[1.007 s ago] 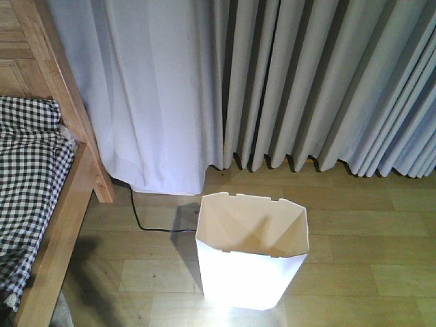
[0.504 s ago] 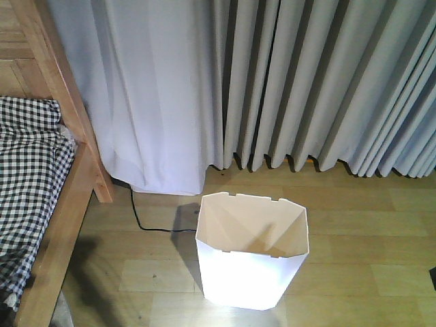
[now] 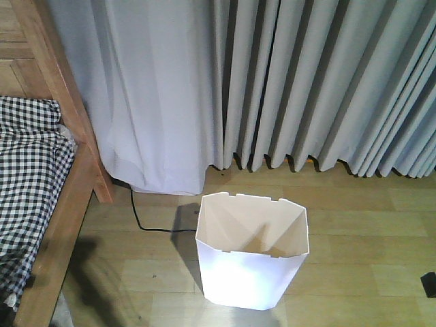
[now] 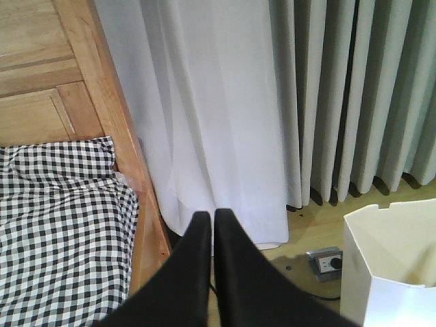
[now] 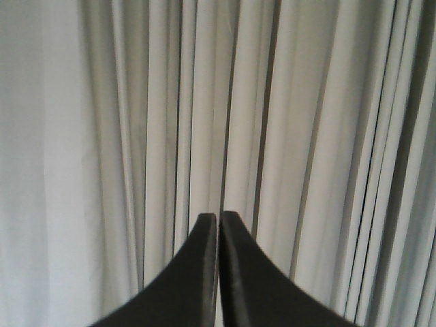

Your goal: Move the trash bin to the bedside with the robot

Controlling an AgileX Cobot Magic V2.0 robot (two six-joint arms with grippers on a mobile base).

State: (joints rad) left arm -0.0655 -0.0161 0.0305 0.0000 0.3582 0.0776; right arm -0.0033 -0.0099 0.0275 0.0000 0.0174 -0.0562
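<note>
The white trash bin [image 3: 252, 262] stands upright on the wooden floor, in front of the curtains and to the right of the bed. It looks empty inside. Its corner also shows in the left wrist view, where the trash bin [image 4: 392, 272] sits at the lower right. The bed has a light-brown wooden frame [image 3: 71, 197] and checkered bedding [image 3: 27, 184]. My left gripper [image 4: 211, 215] is shut on nothing and hangs between the bed frame [image 4: 119, 129] and the bin, touching neither. My right gripper [image 5: 219, 215] is shut and empty, facing the curtains.
Grey curtains [image 3: 300, 82] hang along the back wall down to the floor. A black cable [image 3: 144, 225] runs on the floor from under the curtain towards the bin. A floor socket box [image 4: 327, 261] sits left of the bin. A small black piece [image 3: 429, 283] shows at the right edge.
A small black piece has come into the front view at the lower right edge and moved a little further in. The bin and bed have not moved.
</note>
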